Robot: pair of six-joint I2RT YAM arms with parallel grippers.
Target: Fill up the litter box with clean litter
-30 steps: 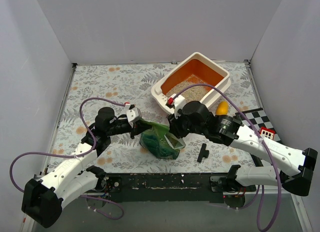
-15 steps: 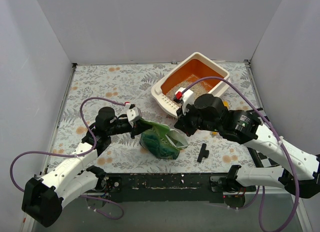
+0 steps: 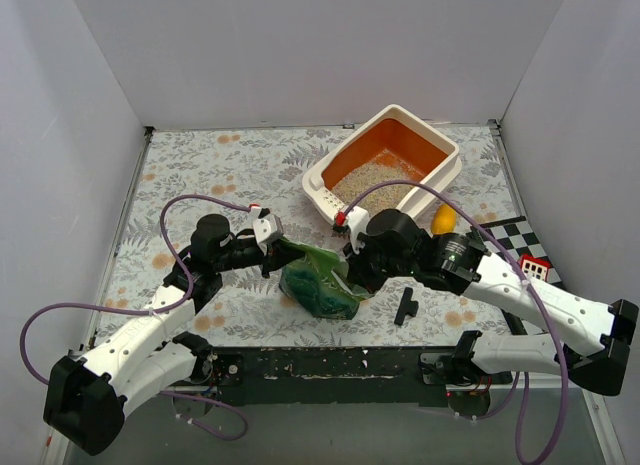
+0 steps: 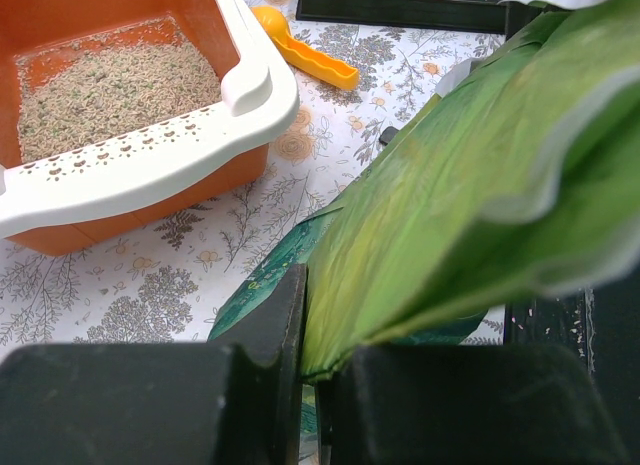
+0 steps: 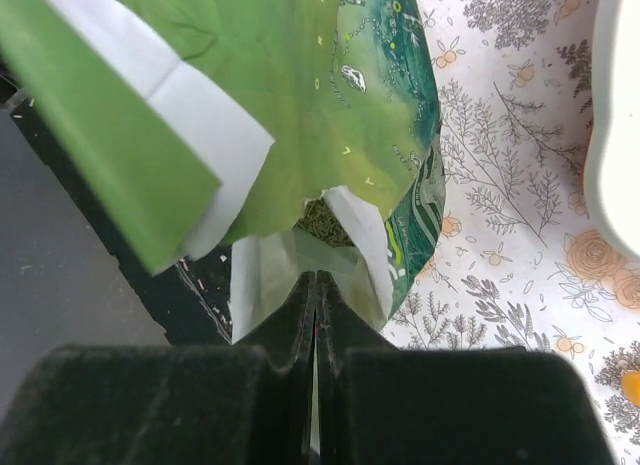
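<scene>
Walled tabletop seen from above.
Three plain, pale grey walls [image 3: 300,55] enclose a table [image 3: 215,163] whose white surface is printed with grey leaves and small orange flowers. A black rail [image 3: 320,363] runs along its near edge. The light is soft and even.

Floral table [image 3: 200,165]: litter box [image 3: 452,167], green bag [image 3: 315,285], yellow scoop [image 3: 443,218], black part [image 3: 405,307].
</scene>
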